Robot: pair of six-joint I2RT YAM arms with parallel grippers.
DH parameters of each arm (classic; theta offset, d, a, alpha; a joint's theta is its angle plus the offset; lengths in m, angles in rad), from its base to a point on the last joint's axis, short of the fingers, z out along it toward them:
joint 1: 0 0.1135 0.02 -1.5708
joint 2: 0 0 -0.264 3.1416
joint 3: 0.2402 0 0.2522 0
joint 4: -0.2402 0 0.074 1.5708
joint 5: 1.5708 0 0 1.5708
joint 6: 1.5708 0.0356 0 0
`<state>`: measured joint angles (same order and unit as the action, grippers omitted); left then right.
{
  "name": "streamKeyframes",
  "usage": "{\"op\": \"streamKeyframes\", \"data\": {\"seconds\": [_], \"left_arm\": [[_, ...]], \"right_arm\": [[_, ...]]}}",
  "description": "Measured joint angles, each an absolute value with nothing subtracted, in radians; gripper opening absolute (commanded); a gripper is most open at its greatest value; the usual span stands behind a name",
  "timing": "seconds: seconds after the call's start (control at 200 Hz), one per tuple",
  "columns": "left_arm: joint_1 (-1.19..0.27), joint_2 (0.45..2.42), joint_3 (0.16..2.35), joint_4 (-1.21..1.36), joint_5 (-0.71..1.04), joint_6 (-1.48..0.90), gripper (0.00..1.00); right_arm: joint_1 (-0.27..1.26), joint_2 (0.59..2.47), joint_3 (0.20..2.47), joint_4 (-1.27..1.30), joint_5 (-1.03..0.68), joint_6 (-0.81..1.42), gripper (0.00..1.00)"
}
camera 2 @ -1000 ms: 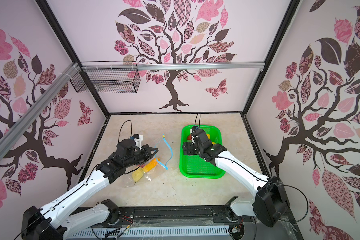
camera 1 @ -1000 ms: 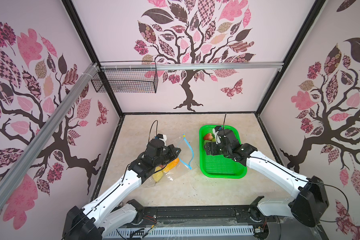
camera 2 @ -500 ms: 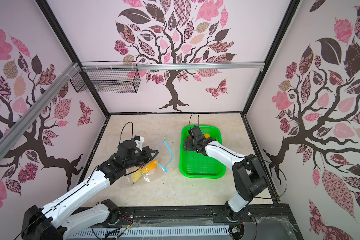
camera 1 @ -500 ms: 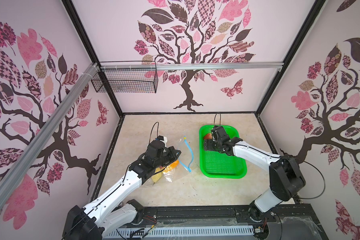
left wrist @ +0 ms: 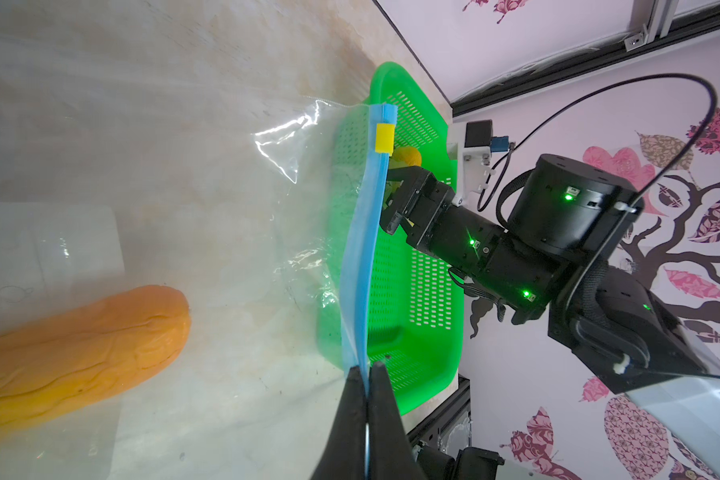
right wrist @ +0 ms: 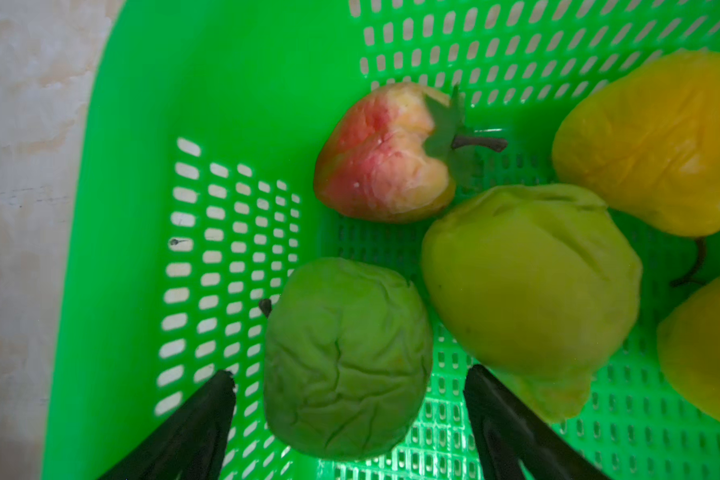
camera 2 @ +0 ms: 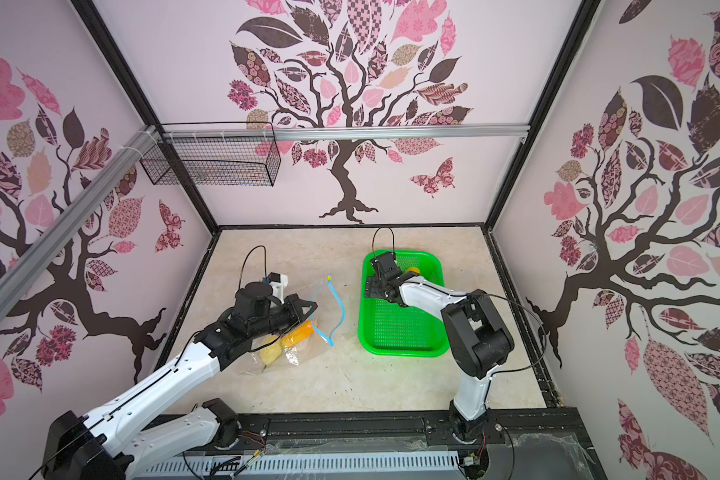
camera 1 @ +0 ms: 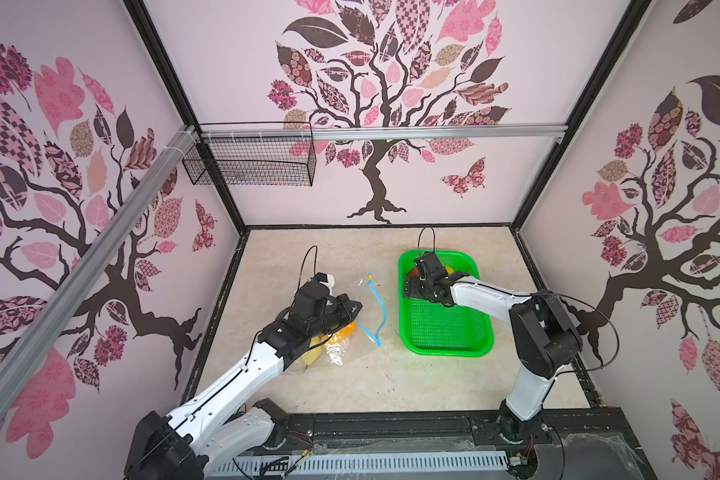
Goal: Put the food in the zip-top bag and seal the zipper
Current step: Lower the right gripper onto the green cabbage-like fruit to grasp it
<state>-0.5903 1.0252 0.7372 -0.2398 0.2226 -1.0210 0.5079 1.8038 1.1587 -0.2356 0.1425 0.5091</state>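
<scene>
The clear zip-top bag lies on the floor with its mouth lifted. My left gripper is shut on the zipper, the light-blue strip. The yellow slider sits at the strip's far end. Inside the bag lie an orange carrot and a bumpy yellow piece. My right gripper stands open low in the green basket, with a wrinkled green apple between its fingers and a gap on each side. Close by lie a red strawberry, a green pear and yellow fruits.
The green basket stands right of the bag, near the right wall. A black wire basket hangs on the back wall under a metal rail. Patterned walls close in three sides. A black frame runs along the front.
The right arm's elbow has folded upward and its gripper has shifted slightly toward the basket's far left corner. The left gripper has stayed shut on the zipper.
</scene>
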Motion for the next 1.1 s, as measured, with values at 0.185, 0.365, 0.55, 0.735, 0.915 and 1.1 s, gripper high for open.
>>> {"op": "streamKeyframes", "data": {"seconds": [0.185, 0.365, 0.55, 0.735, 0.915, 1.1], "left_arm": [[-0.59, 1.023, 0.736, -0.24, 0.223, -1.021, 0.0], [-0.59, 1.016, 0.735, -0.24, 0.223, -1.021, 0.0], [-0.59, 1.016, 0.734, -0.24, 0.223, -1.021, 0.0], [-0.59, 1.016, 0.731, -0.24, 0.223, -1.021, 0.0], [-0.59, 1.014, 0.731, -0.241, 0.222, -1.021, 0.0], [-0.59, 1.014, 0.73, -0.24, 0.222, -1.021, 0.0]], "right_arm": [[0.5, 1.828, 1.159, -0.22, 0.148, 0.519, 0.84], [0.492, 1.83, 1.158, -0.193, 0.149, 0.522, 0.8], [0.488, 1.841, 1.155, -0.169, 0.147, 0.521, 0.69], [0.487, 1.846, 1.146, -0.153, 0.14, 0.52, 0.61], [0.487, 1.839, 1.131, -0.142, 0.134, 0.516, 0.6], [0.487, 1.744, 1.056, -0.159, 0.126, 0.483, 0.6]]}}
